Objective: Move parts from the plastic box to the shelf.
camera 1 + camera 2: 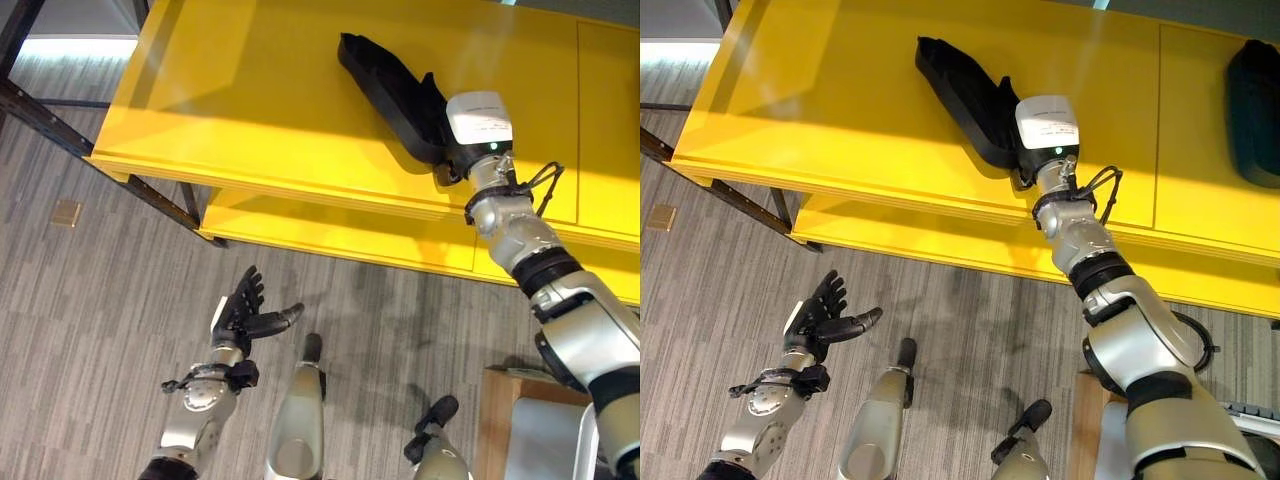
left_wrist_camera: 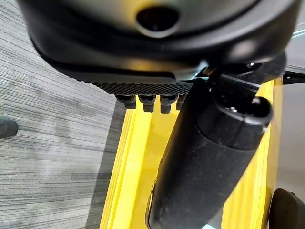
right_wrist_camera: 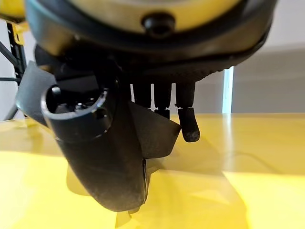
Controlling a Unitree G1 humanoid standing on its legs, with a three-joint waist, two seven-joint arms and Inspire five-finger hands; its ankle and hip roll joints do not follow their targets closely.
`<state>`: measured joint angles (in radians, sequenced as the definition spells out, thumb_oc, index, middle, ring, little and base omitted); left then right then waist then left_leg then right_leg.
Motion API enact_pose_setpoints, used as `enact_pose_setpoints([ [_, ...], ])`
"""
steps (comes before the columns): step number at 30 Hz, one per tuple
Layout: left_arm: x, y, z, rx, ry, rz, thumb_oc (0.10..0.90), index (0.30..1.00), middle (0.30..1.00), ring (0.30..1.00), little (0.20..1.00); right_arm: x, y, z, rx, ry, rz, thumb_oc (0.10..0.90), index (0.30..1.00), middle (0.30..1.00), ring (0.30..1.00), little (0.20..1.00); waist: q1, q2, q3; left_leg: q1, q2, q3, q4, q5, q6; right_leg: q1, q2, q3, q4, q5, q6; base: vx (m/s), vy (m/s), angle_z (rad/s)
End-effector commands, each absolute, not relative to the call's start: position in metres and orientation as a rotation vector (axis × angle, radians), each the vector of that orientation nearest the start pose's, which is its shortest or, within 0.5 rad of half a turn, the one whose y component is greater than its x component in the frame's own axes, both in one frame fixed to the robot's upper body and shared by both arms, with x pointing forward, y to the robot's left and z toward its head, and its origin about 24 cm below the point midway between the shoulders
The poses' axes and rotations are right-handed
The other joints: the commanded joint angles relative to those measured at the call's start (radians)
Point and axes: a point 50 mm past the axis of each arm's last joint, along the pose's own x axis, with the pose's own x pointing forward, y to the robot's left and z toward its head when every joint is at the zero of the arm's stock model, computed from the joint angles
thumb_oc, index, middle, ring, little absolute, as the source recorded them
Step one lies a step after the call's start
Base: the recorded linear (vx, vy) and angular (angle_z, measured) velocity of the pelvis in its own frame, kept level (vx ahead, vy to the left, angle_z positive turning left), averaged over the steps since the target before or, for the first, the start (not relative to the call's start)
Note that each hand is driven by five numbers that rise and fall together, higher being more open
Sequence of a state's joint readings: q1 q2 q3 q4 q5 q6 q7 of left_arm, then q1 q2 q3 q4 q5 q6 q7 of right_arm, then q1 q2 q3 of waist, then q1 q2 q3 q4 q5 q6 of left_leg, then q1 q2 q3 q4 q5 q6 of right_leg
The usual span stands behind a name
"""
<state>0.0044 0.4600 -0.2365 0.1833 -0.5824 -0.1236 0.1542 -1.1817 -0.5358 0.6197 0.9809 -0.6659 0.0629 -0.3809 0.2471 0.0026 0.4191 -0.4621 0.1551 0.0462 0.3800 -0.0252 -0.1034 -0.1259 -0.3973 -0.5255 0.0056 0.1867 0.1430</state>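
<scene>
Your right hand (image 1: 1018,140) is reaching onto the yellow shelf (image 1: 840,110), and its fingers (image 3: 189,125) are at the near end of a long black part (image 1: 962,92) that is over the shelf's top surface. From the right wrist view the thumb is sitting on one side of the part and the fingers on the other, but you cannot tell whether they are gripping it or just touching it. The part is stretching away from the fingers toward the far left of the shelf. A second dark part (image 1: 1252,98) is lying on the shelf well off to the right of those fingers. Your left hand (image 1: 245,312) is hanging low over the grey floor (image 1: 90,300), fingers spread and released, holding nothing.
</scene>
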Motion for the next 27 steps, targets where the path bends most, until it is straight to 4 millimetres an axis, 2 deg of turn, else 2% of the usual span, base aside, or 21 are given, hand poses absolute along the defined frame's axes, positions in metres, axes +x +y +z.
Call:
enact_pose_setpoints([
  [1,0.247,0.202,0.043,-0.078,-0.012,-0.035,0.9,1.0,1.0,1.0,1.0,0.413,-0.215,0.273,-1.592,-0.377,-0.542,0.4,0.3,0.3,0.3,0.3,0.01,0.036,-0.033,0.031,0.03,0.012,-0.13,0.089,-0.001,0.018,-0.053,0.01,0.151,-0.091,0.069,0.0,0.0,0.0],
  [6,0.251,0.198,0.046,-0.08,-0.025,-0.04,0.9,1.0,1.0,1.0,1.0,0.409,-0.231,0.276,-1.52,-0.355,-0.651,0.4,0.3,0.3,0.3,0.3,-0.001,0.061,-0.029,0.02,0.02,0.008,-0.13,0.09,0.001,0.007,-0.06,0.014,0.154,-0.088,0.072,0.0,0.0,0.0],
  [12,0.253,0.195,0.049,-0.09,-0.036,-0.031,0.9,1.0,1.0,1.0,1.0,0.402,-0.243,0.278,-1.437,-0.365,-0.771,0.4,0.3,0.3,0.3,0.3,-0.014,0.078,-0.022,0.018,0.015,0.012,-0.126,0.087,0.004,0.0,-0.067,0.02,0.161,-0.086,0.072,0.0,0.0,0.0],
  [20,0.253,0.192,0.049,-0.1,-0.039,-0.028,0.9,1.0,1.0,1.0,1.0,0.393,-0.255,0.278,-1.41,-0.381,-0.882,0.4,0.3,0.3,0.3,0.3,-0.03,0.088,-0.014,0.014,0.012,0.014,-0.121,0.084,0.006,-0.011,-0.074,0.024,0.17,-0.083,0.073,0.0,0.004,0.03],
  [26,0.254,0.191,0.05,-0.102,-0.05,-0.026,0.9,1.0,1.0,1.0,1.0,0.383,-0.27,0.273,-1.411,-0.369,-0.977,0.4,0.3,0.3,0.3,0.3,-0.042,0.096,-0.008,0.009,0.011,0.013,-0.119,0.083,0.007,-0.019,-0.077,0.027,0.175,-0.079,0.075,0.0,0.0,0.0],
  [27,0.254,0.191,0.051,-0.106,-0.052,-0.026,0.9,1.0,1.0,1.0,1.0,0.38,-0.278,0.271,-1.39,-0.348,-1.017,0.4,0.3,0.3,0.3,0.3,-0.047,0.097,-0.006,0.009,0.01,0.013,-0.121,0.083,0.007,-0.021,-0.078,0.029,0.176,-0.078,0.076,0.0,0.0,0.0],
])
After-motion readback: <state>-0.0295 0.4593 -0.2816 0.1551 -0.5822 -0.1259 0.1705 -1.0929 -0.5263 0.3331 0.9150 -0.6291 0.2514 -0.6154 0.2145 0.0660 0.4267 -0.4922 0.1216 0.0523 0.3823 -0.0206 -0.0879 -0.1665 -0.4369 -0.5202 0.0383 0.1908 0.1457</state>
